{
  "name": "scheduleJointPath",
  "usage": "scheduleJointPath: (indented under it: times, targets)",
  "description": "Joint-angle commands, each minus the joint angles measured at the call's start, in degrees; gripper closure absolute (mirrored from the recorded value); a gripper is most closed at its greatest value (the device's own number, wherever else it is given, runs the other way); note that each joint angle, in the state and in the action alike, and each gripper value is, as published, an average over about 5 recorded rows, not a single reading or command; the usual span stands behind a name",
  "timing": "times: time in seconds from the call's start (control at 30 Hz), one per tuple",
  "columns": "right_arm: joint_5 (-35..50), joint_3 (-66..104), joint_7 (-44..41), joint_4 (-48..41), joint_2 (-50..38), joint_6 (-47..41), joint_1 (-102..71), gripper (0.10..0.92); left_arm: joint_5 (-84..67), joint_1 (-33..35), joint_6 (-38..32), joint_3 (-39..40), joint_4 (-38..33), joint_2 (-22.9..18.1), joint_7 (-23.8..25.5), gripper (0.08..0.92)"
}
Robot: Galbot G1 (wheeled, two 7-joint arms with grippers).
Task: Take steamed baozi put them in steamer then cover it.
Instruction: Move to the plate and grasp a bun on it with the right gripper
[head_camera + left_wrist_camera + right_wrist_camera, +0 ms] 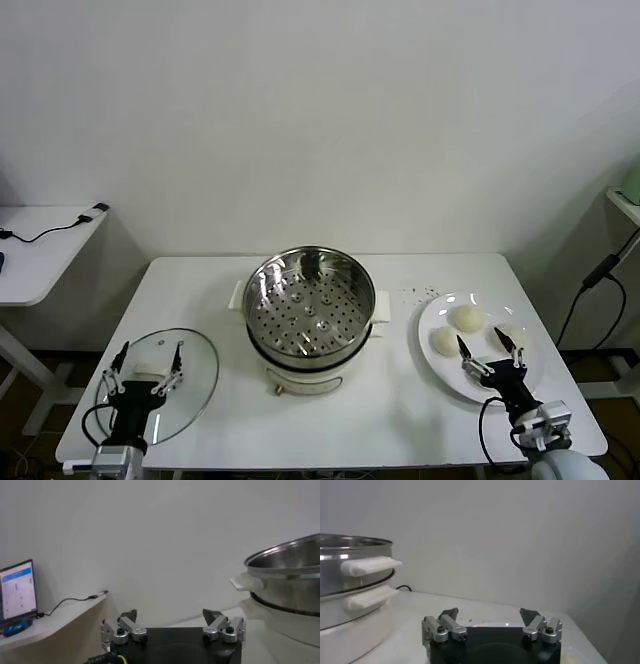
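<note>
White table (400, 400) holding upright round shiny steel steamer (309, 303), clear glass cover (195, 375) lying flat under spread-fingered left gripper (146, 362), smooth baozi (466, 318) sitting beneath right gripper (489, 348), jaws apart

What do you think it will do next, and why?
Probably the right gripper will dip onto a bun and close on it. It hangs open right over the plate, where three buns show, and the steamer stands uncovered with its tray bare. The lid lies on the table under the open left gripper, so covering should come later.

left claw (150, 358): high, spread wide | right claw (488, 343): low, spread wide
</note>
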Motion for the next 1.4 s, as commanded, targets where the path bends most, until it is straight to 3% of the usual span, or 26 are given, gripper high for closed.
scheduleJointPath:
  times: [0.03,0.3,0.5,0.7,0.87,1.4]
  targets:
    - [-8.0,0.04,-9.76,-1.42,-11.07,-7.12,4.39,0.203,1.04,-0.02,0.08,0.05,-0.19,0.12,-0.42,0.177]
    - [-14.3,-14.72,-31.92,-11.97,-35.69,-13.91,22.34,0.203,1.42,0.54,-0.29,0.43,-0.81,0.74,-0.72,0.177]
    - [-17.35,-45.09,-41.17,-25.27,-43.03,-11.27,51.07,0.203,1.17,1.13,-0.86,0.63,-0.44,1.03,-0.85,0.177]
    - [-22.2,-67.41,-45.65,-32.97,-41.5,-7.61,70.46,0.203,0.49,1.36,-0.74,0.73,-0.04,1.52,-1.09,0.177]
    - [-23.59,-81.03,-46.84,-40.77,-35.31,-5.52,83.21,0.203,-0.32,1.0,-0.2,0.7,0.36,1.7,-1.0,0.177]
    - [-25.64,-87.22,-46.82,-58.91,-16.79,1.03,86.92,0.203,-0.95,0.18,1.33,0.15,0.79,2.01,-0.92,0.177]
